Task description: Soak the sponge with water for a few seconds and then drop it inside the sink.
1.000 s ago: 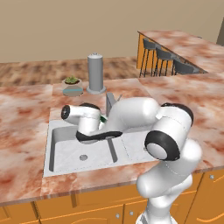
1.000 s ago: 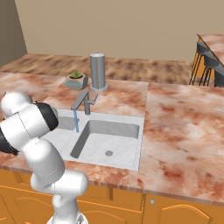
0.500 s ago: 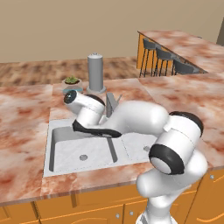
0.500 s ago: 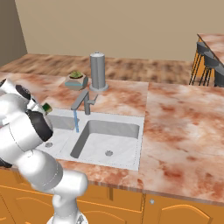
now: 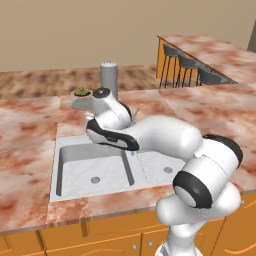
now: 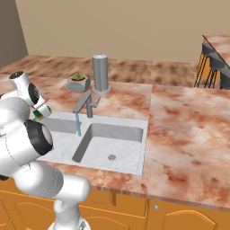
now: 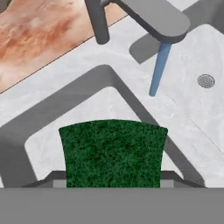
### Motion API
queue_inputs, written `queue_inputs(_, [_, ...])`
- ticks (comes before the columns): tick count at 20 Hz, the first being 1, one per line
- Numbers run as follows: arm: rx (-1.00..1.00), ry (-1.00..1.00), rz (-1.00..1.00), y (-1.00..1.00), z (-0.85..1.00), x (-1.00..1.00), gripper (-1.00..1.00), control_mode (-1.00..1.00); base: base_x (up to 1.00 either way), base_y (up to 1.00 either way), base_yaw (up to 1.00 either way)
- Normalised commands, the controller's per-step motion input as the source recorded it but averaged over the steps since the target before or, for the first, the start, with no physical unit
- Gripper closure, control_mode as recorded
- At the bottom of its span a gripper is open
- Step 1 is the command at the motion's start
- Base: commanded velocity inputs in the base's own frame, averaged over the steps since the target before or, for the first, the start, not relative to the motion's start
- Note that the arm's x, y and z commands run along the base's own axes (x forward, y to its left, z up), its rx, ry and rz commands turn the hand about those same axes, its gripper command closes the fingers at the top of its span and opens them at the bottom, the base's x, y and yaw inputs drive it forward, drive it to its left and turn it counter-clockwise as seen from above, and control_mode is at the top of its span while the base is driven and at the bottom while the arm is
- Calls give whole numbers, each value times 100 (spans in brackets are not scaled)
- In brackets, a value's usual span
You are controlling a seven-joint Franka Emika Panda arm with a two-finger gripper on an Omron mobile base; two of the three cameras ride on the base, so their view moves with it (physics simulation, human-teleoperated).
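Note:
My gripper (image 7: 112, 179) is shut on the sponge (image 7: 113, 152), a dark green pad that stands up between the two fingers. It hangs over one bowl of the sink (image 7: 52, 131), beside the divider. The grey faucet (image 7: 153, 17) reaches out above it, and the thin blue water (image 7: 158, 68) falls just past the sponge without touching it. From the right base view, the gripper (image 6: 42, 110) with the sponge (image 6: 38, 115) is left of the faucet (image 6: 85, 101) and the water (image 6: 78, 123). The arm hides the hand's front in the left base view, above the sink (image 5: 75, 175).
A potted plant (image 6: 78, 81) and a tall grey cylinder (image 6: 101, 74) stand on the marble counter (image 6: 179, 117) behind the faucet. Bar stools (image 5: 185, 67) line the far counter at the right. Orange cabinet fronts (image 6: 179, 215) run below the counter's edge.
The arm's wrist has turned and moved up and back above the sink, with the sponge still in the gripper. The water keeps running.

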Motion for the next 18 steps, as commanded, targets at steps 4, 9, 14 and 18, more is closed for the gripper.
queue_inputs(4, [18, 17, 19, 0, 30, 0, 100, -100, 0, 0, 0])
queue_inputs(9, [5, 8, 18, 10, 14, -1, 100, -100, 0, 0, 0])
queue_inputs(14, [0, 9, 20, 16, 2, 0, 100, -100, 0, 0, 0])
queue_inputs(18, [-3, 0, 8, 18, 0, 0, 100, -100, 0, 0, 0])
